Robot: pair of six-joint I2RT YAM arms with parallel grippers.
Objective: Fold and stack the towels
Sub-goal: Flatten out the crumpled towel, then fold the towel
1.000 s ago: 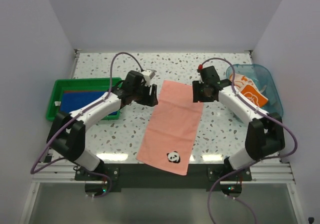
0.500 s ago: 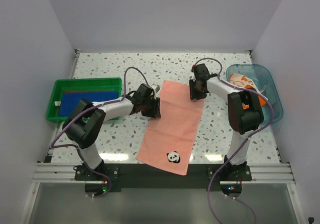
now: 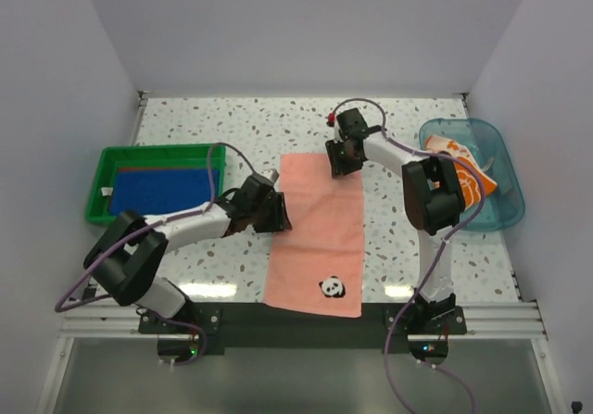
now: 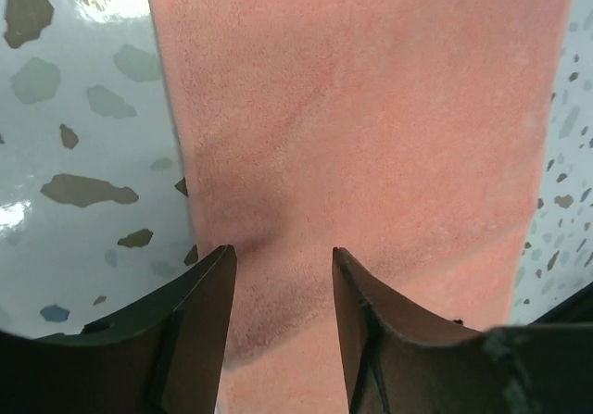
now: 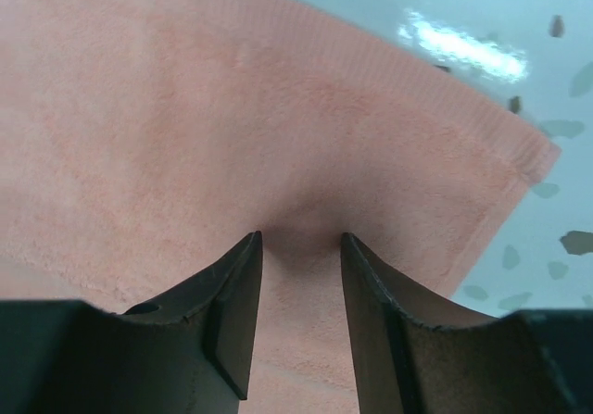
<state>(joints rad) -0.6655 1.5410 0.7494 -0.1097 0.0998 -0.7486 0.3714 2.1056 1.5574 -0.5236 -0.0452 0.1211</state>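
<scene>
A pink towel (image 3: 315, 229) with a panda patch lies flat and lengthwise on the speckled table. My left gripper (image 3: 277, 216) presses down on its left edge, its jaws partly apart with flat cloth (image 4: 371, 127) showing between the fingertips and no fold pinched (image 4: 278, 252). My right gripper (image 3: 342, 162) rests on the towel's far right corner in the same way, fingers apart on flat pink cloth (image 5: 301, 238). A royal blue towel (image 3: 157, 188) lies in the green tray. An orange towel with white outlines (image 3: 461, 175) sits in the clear blue tub.
The green tray (image 3: 96, 192) stands at the left, the blue tub (image 3: 505, 187) at the right edge. White walls close in the table on three sides. Both arms reach inward over the table from the near edge.
The pink towel lay slanted and now lies straighter, shifted slightly right at its near end. The left gripper moved nearer along the left edge, the right gripper moved left. Both jaws narrowed.
</scene>
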